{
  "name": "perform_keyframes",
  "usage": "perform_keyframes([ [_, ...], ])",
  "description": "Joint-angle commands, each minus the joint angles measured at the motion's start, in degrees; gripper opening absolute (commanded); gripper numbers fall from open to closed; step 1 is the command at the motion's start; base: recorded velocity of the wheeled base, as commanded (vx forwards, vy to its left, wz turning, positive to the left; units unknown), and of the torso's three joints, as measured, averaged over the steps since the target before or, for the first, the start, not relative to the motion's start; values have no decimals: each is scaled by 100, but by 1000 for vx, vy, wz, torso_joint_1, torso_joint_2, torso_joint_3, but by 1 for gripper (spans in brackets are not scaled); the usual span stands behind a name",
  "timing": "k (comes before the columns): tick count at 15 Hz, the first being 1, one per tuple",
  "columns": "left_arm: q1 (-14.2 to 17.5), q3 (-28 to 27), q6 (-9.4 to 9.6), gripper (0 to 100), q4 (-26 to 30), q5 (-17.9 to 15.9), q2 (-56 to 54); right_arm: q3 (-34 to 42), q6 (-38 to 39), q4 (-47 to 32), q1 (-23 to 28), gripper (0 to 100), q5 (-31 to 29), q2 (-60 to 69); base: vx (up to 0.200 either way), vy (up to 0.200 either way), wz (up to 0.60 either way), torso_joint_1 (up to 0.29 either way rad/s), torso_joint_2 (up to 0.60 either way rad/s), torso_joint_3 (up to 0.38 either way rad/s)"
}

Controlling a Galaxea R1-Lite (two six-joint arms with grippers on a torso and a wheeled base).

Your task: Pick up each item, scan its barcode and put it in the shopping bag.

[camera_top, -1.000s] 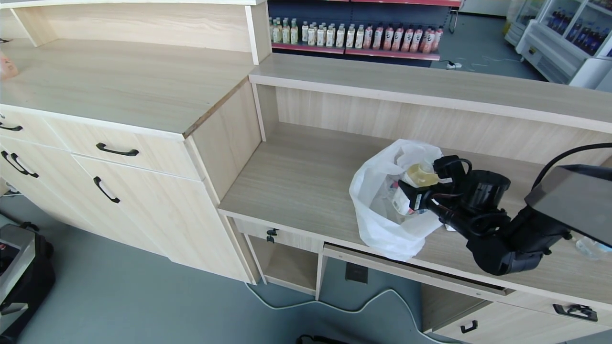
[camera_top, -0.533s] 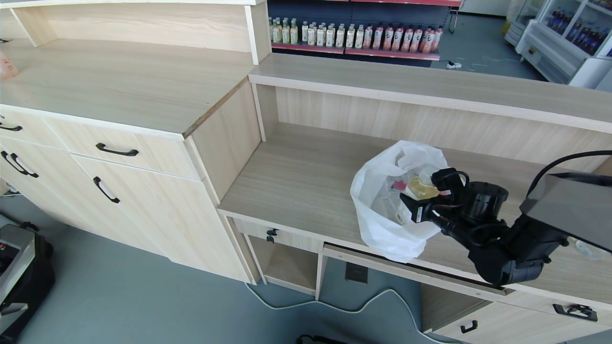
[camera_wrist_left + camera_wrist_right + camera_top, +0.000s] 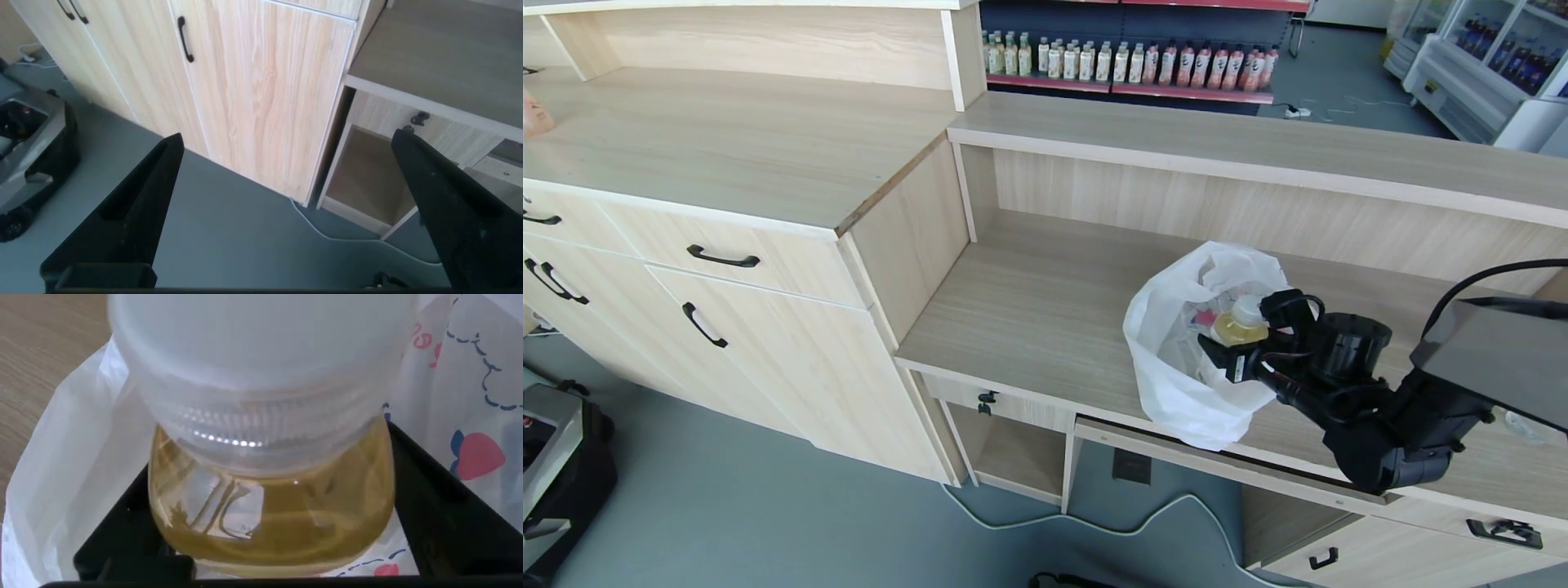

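Note:
A white plastic shopping bag (image 3: 1176, 359) stands open on the lower counter (image 3: 1045, 310). My right gripper (image 3: 1245, 331) hangs at the bag's mouth, opening around a bottle (image 3: 1240, 320) of yellow drink with a white cap. The bottle (image 3: 261, 457) sits close up between the black fingers (image 3: 122, 539) in the right wrist view, above the bag (image 3: 65, 465) and a white packet with pink print (image 3: 466, 416) inside it. My left gripper (image 3: 286, 212) hangs open above the grey floor, in front of the cupboard doors (image 3: 261, 82), holding nothing.
A raised counter top (image 3: 727, 139) with drawers lies to the left. A high ledge (image 3: 1258, 147) runs behind the lower counter. A clear bottle (image 3: 1531, 425) lies at the counter's right end. Shelves of drinks (image 3: 1127, 61) stand behind.
My right gripper has lowered the bottle a little, deeper into the bag's mouth. The bag's rim has shifted slightly.

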State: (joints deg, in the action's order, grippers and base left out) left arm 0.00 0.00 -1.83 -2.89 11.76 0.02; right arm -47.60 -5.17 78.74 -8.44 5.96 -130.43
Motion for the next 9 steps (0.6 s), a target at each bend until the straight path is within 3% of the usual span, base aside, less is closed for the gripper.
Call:
perform_keyframes([
  [1, 0, 0, -2, 100, -1, 1, -2, 14, -2, -25, 0, 100, 2, 9, 0, 0, 0, 0, 0, 0],
  [4, 0, 0, -2, 100, -1, 1, -2, 23, -2, -43, 61, 100, -7, 228, 0, 0, 0, 0, 0, 0],
  [7, 0, 0, -2, 100, -1, 1, -2, 199, 25, -192, 105, 100, -16, 1239, 0, 0, 0, 0, 0, 0],
  [9, 0, 0, -2, 100, -1, 1, -2, 700, 7, -1010, 351, 100, 10, 2135, 0, 0, 0, 0, 0, 0],
])
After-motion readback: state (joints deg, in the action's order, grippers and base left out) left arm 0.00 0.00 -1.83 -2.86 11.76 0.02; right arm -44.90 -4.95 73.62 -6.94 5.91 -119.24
